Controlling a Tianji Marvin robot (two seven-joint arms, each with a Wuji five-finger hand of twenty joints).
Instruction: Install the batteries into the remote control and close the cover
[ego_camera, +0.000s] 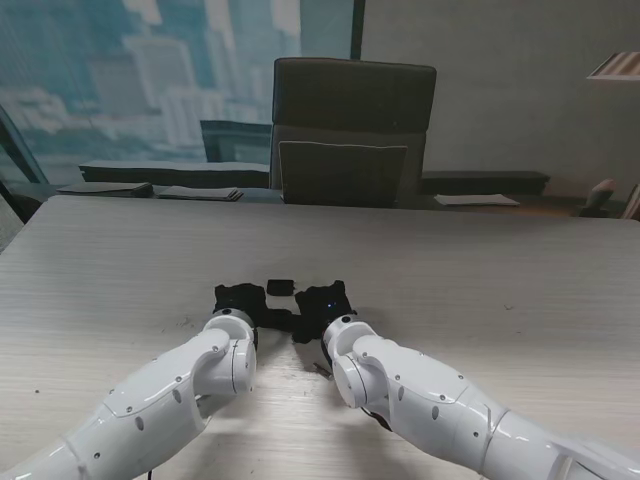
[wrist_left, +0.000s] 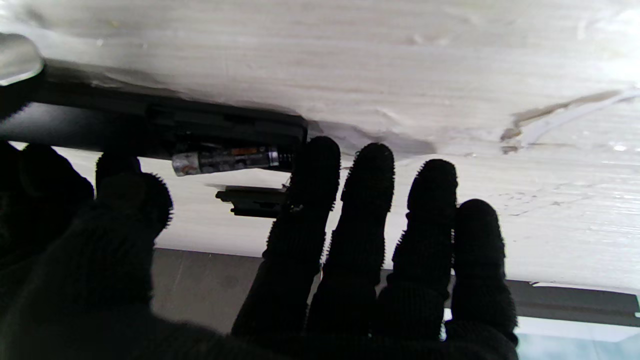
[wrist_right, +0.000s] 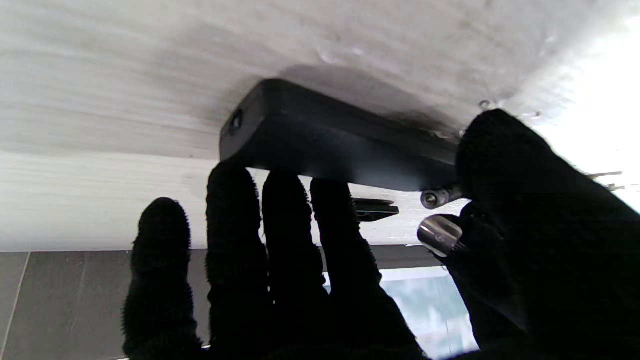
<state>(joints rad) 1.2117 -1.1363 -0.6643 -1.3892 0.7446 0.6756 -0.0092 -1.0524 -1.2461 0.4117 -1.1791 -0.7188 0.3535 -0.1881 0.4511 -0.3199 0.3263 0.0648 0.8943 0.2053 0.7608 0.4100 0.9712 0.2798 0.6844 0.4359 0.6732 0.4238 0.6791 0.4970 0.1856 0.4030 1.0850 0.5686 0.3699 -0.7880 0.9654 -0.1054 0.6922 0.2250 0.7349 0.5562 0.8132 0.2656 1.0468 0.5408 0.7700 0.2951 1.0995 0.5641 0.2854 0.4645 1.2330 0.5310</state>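
Note:
The black remote control (ego_camera: 285, 320) lies on the table between my two gloved hands. My right hand (ego_camera: 325, 300) grips it: three fingertips (wrist_right: 280, 190) press one long side and the thumb (wrist_right: 505, 155) presses the other end of the remote control (wrist_right: 325, 142). My left hand (ego_camera: 240, 298) has its fingers (wrist_left: 370, 170) spread, and its index tip touches the end of the remote control (wrist_left: 150, 125). A battery (wrist_left: 225, 159) lies along the open compartment, its end (wrist_right: 430, 199) showing beside the right thumb. The shiny metal tip of my left thumb sits close by. The loose cover (ego_camera: 281, 286) lies just beyond the hands.
The pale wood table (ego_camera: 480, 290) stretches wide on both sides. A dark office chair (ego_camera: 350, 130) stands at its far edge. Flat dark items (ego_camera: 150, 190) lie on a ledge behind the table at the far left.

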